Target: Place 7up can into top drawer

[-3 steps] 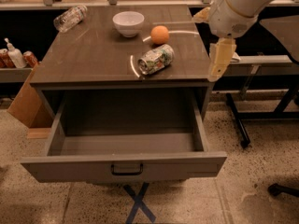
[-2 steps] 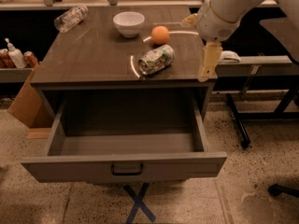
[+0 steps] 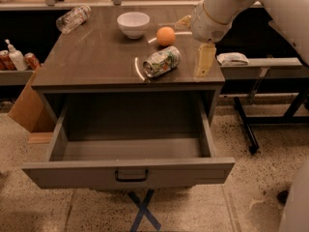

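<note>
The 7up can [image 3: 161, 61] lies on its side on the brown tabletop [image 3: 96, 57], silver end toward the front left. The top drawer [image 3: 130, 151] is pulled out below the table and its grey box is empty; a dark handle [image 3: 131, 175] sits at the centre of its front panel. My gripper [image 3: 203, 61] hangs from the white arm over the table's right edge, to the right of the can and apart from it. It holds nothing.
An orange [image 3: 165, 36] and a white bowl [image 3: 133, 23] sit behind the can. A clear plastic bottle [image 3: 73, 18] lies at the back left. Red cans [image 3: 6, 59] and a white bottle stand on a shelf at left. A side rack [image 3: 263, 66] stands at right.
The arm and gripper have moved left, from beyond the table's right edge to over its right edge, closer to the can. The can and drawer have not moved.
</note>
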### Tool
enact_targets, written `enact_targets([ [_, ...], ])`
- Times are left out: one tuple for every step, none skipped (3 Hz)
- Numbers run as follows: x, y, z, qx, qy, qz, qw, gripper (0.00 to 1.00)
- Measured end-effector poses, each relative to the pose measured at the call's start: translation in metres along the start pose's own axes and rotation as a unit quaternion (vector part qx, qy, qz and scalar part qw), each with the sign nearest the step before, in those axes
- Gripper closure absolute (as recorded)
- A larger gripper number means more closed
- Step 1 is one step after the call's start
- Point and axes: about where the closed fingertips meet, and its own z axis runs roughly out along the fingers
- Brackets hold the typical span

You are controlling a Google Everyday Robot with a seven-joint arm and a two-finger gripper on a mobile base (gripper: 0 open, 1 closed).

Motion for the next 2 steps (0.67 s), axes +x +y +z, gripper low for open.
enact_targets([
  [-0.010,-0.013,0.022,-0.008,-0.015,-0.028,0.9995,0.00],
  [-0.012,-0.021,0.040,-0.020,-0.021,-0.035,0.9990,0.00],
])
